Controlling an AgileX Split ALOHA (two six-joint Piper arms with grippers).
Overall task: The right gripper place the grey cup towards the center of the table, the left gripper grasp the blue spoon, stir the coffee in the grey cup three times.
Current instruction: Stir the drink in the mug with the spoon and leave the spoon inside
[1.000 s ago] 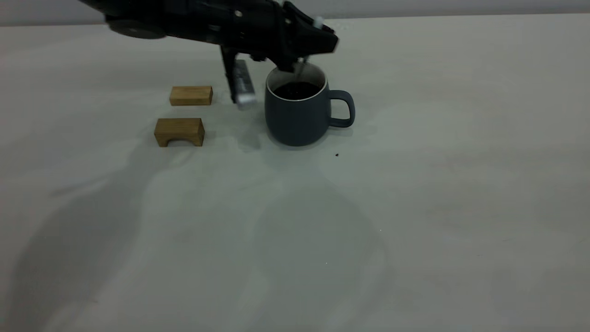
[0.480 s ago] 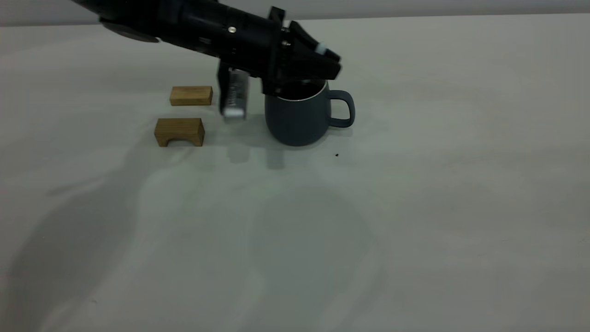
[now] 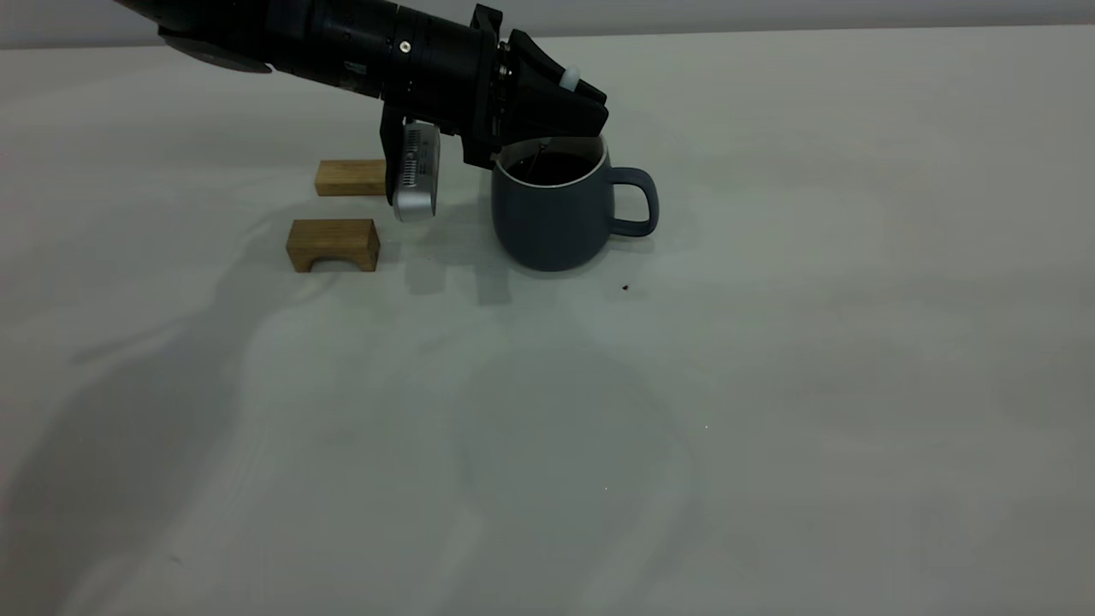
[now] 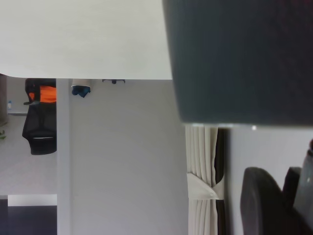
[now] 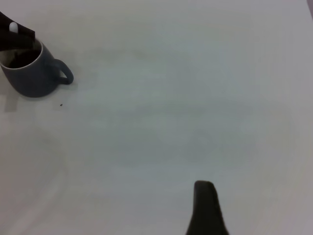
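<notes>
Left gripper (image 3: 590,115) covered the far rim of the grey cup (image 3: 552,218); I couldn't see its finger gap. Blue spoon (image 3: 569,79): only the pale handle tip poked out above the fingers, plus a thin neck line inside the cup. Bowl hidden in the coffee (image 3: 552,168). Right gripper (image 5: 208,208) was cut off at the right wrist view's edge, one dark finger visible. Left arm ran off frame.
</notes>
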